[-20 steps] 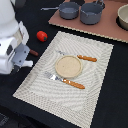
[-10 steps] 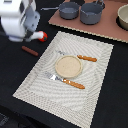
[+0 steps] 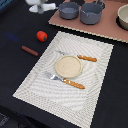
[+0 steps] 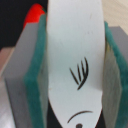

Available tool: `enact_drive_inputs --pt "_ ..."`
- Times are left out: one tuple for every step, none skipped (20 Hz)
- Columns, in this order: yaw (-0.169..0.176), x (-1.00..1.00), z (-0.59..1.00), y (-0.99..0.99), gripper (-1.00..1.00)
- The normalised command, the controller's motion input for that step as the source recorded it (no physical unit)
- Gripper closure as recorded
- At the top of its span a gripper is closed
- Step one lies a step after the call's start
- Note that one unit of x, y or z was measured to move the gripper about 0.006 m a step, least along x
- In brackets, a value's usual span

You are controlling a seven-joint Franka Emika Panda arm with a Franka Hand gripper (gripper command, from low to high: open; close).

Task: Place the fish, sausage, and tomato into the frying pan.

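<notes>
In the wrist view my gripper (image 4: pixel 75 75) is shut on the fish (image 4: pixel 75 55), a flat white shape with black drawn marks, held between teal pads (image 4: pixel 37 75). In the exterior view the gripper (image 3: pixel 42 7) is a white blur at the far left, above the table, beside two dark blue-grey vessels. The right one (image 3: pixel 92 13) shows a thin grey piece at its far side and looks like the pot. The left one (image 3: pixel 69 10) looks like the frying pan. The tomato (image 3: pixel 41 36) and the sausage (image 3: pixel 29 50) lie on the dark table; the tomato's red also shows behind the fish (image 4: pixel 35 12).
A striped placemat (image 3: pixel 35 85) holds a round wooden plate (image 3: pixel 68 66), an orange-handled knife (image 3: pixel 86 58) and an orange-handled fork (image 3: pixel 70 82). The vessels stand on a brown board (image 3: pixel 107 30), with a pale bowl (image 3: pixel 123 16) at its right end.
The arm has swung from the exterior view's left edge up and to the right, past the tomato, to the far side near the vessels. Tomato and sausage have not moved.
</notes>
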Motion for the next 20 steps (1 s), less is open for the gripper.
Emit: enact_drive_inputs --pt "0.000 0.39 0.04 0.95 1.00" --pt "0.000 0.36 0.00 0.95 1.00" --pt "0.000 0.31 0.00 0.96 1.00" --pt "0.000 0.27 0.00 0.98 1.00" --pt "0.000 0.24 -0.01 0.99 1.00" --pt "0.000 0.25 0.00 0.99 1.00" --pt "0.000 0.25 0.00 0.99 1.00" --pt "0.000 0.26 -0.03 0.99 1.00" --pt "0.000 0.29 -0.05 0.97 1.00" --pt "0.000 0.34 -0.07 0.94 1.00" --pt "0.000 0.37 -0.08 0.92 1.00" --pt "0.000 0.42 -0.07 0.92 1.00" --pt "0.000 0.43 -0.11 0.89 1.00" --pt "0.000 0.43 -0.14 0.88 1.00" --pt "0.000 0.41 -0.18 0.87 1.00" --pt "0.000 0.39 -0.21 0.88 1.00" --pt "0.000 0.39 -0.22 0.86 1.00" --pt "0.000 0.35 -0.25 0.80 1.00" --pt "0.000 0.34 -0.28 0.77 1.00" --pt "0.000 0.31 -0.33 0.72 1.00"
